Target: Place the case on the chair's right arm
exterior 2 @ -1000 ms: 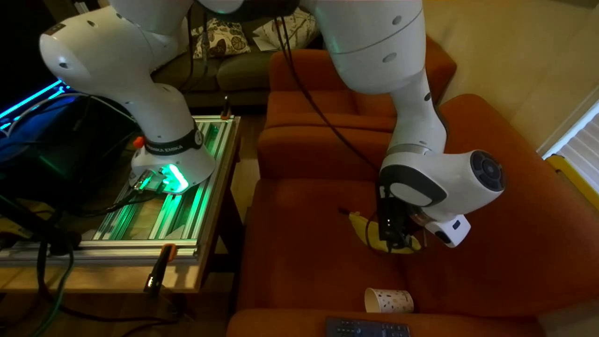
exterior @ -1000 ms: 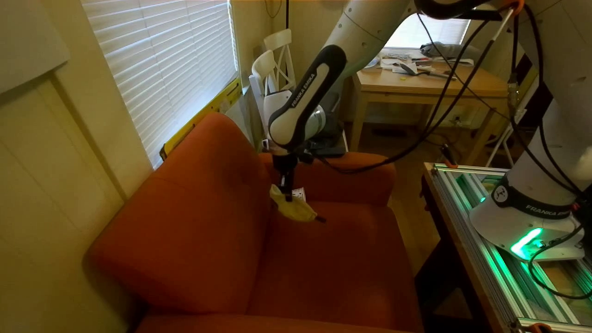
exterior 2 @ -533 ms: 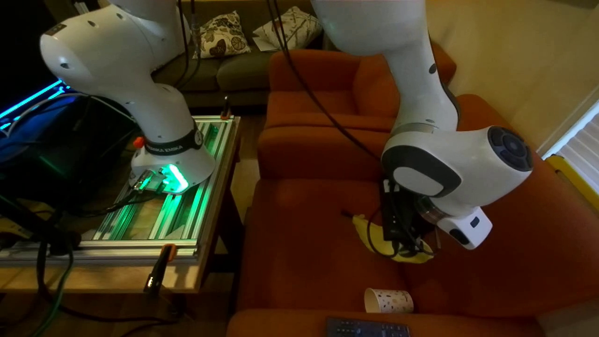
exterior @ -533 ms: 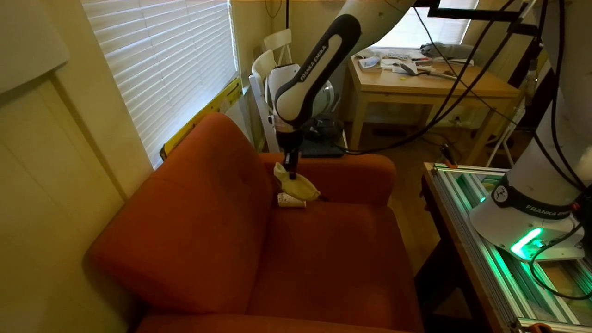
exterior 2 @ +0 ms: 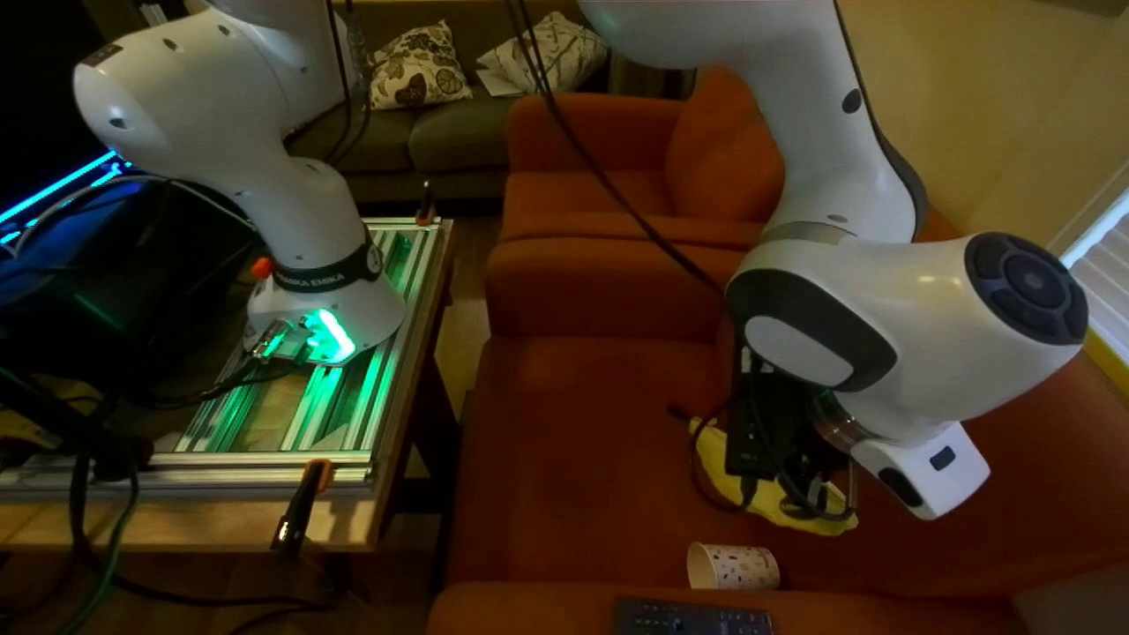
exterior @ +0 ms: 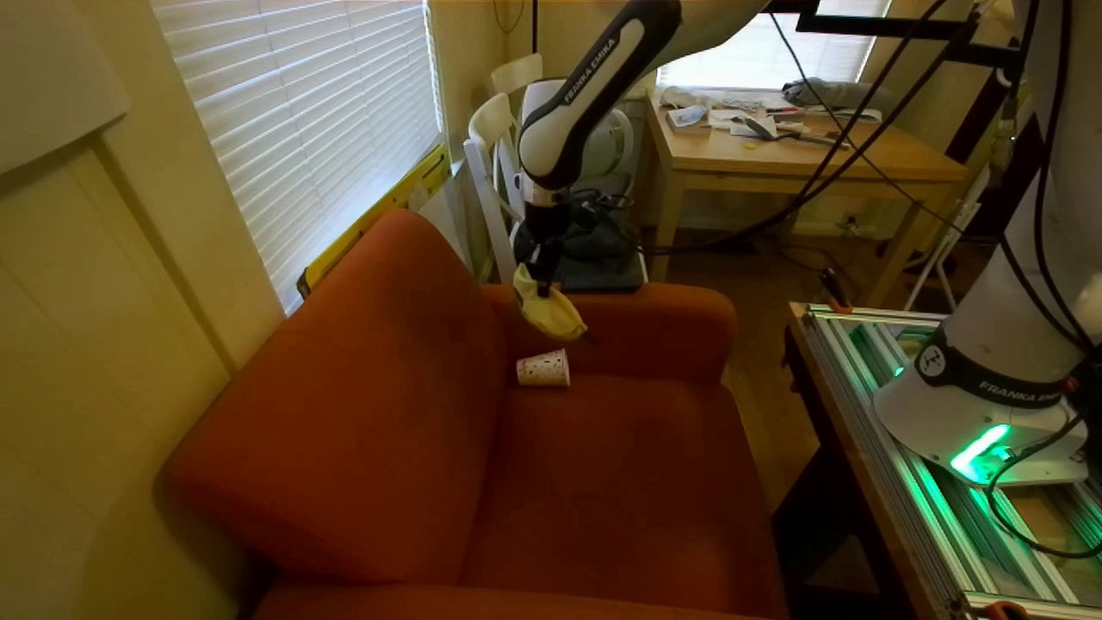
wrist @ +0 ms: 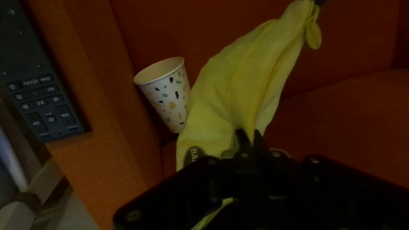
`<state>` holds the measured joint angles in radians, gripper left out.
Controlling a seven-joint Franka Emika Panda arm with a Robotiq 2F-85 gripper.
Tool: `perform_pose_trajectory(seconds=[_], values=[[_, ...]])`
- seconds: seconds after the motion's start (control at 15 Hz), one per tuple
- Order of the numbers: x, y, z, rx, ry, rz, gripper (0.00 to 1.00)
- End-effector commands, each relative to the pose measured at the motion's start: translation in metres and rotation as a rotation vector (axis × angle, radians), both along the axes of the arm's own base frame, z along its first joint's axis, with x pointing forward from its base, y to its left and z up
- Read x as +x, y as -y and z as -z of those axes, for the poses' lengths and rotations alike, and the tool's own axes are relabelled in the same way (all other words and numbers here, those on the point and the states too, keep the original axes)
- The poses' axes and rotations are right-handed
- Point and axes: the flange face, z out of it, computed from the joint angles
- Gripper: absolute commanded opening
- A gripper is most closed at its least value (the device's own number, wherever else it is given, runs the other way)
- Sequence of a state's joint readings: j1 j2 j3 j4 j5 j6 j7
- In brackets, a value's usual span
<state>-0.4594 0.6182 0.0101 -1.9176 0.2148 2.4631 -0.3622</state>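
The pale yellow banana-shaped case [exterior: 555, 319] hangs tilted in my gripper [exterior: 542, 291], its dark tip low. In the wrist view my gripper [wrist: 249, 132] has its fingertips pinching a fold of the case [wrist: 220, 92], which spreads on both sides. The arm hides part of the case [exterior 2: 719, 465] in an exterior view. The chair's right arm, as seen from the robot's base, is the broad rust-orange armrest [exterior: 667, 323]; it also shows in an exterior view [exterior 2: 529, 608] and at left in the wrist view [wrist: 108, 156]. The case is beside it, above the seat.
A speckled paper cup [exterior: 543, 368] lies on its side on the seat against that armrest. A black remote [exterior 2: 692, 619] lies on the armrest. The chair's backrest [exterior: 370, 405] rises beside the case. White chairs [exterior: 492, 129] stand behind the armrest.
My gripper has lifted the case and carried it toward the armrest. The cup, partly covered by the case before, now shows fully in an exterior view. The case stays held.
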Motion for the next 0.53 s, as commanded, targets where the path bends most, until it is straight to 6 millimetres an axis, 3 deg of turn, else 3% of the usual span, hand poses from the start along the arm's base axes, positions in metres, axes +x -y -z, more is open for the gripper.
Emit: perform_pose_trajectory(seconds=[0.0, 0.47], values=[[0.000, 0.019, -0.011, 0.039, 0.049, 0.107, 0.03], [-0.003, 0.063, -0.025, 0.028, 0.118, 0.290, 0.02]])
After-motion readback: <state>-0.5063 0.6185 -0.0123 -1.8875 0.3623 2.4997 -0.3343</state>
